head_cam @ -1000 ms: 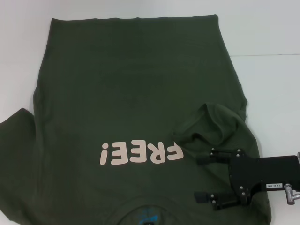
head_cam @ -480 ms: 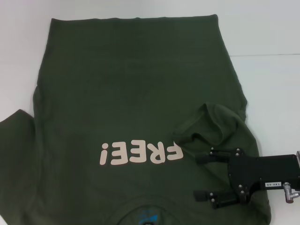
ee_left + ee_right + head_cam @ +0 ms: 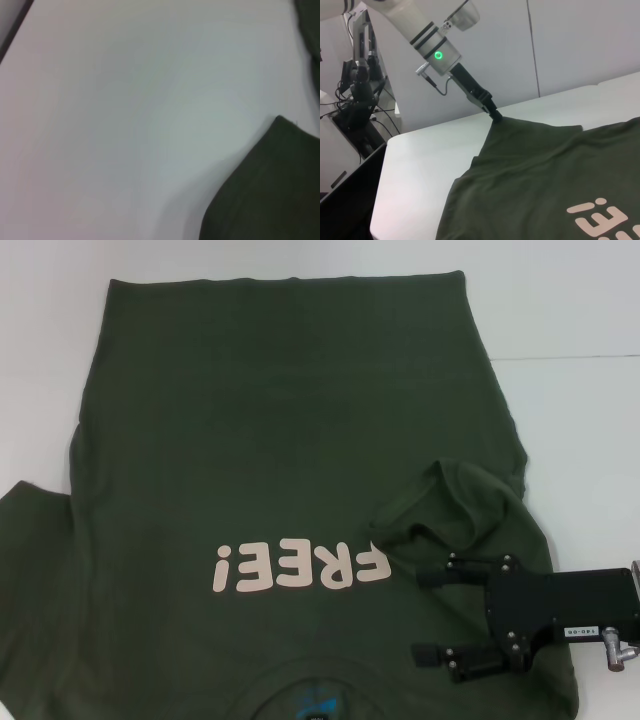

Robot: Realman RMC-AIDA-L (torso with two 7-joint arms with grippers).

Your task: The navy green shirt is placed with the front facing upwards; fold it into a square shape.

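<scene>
The navy green shirt (image 3: 280, 440) lies spread on the white table (image 3: 580, 440), front up, with pale "FREE!" letters (image 3: 300, 566) reading upside down from the head view. Its right sleeve (image 3: 455, 505) is folded inward onto the body. My right gripper (image 3: 432, 617) hovers open over the shirt just nearer than that folded sleeve, with nothing between its fingers. In the right wrist view my left gripper (image 3: 496, 116) is shut on the corner of the left sleeve at the shirt's far side. The left wrist view shows only a piece of the green cloth (image 3: 260, 190) on the table.
Bare white table (image 3: 420, 170) stretches beyond the left sleeve to a rounded corner and edge. A stand with cables (image 3: 360, 95) is off the table past that edge. A seam line (image 3: 570, 358) crosses the table on the right.
The left sleeve's corner has been pulled outward to the left in the head view. My right gripper has stayed in place over the shirt, still open.
</scene>
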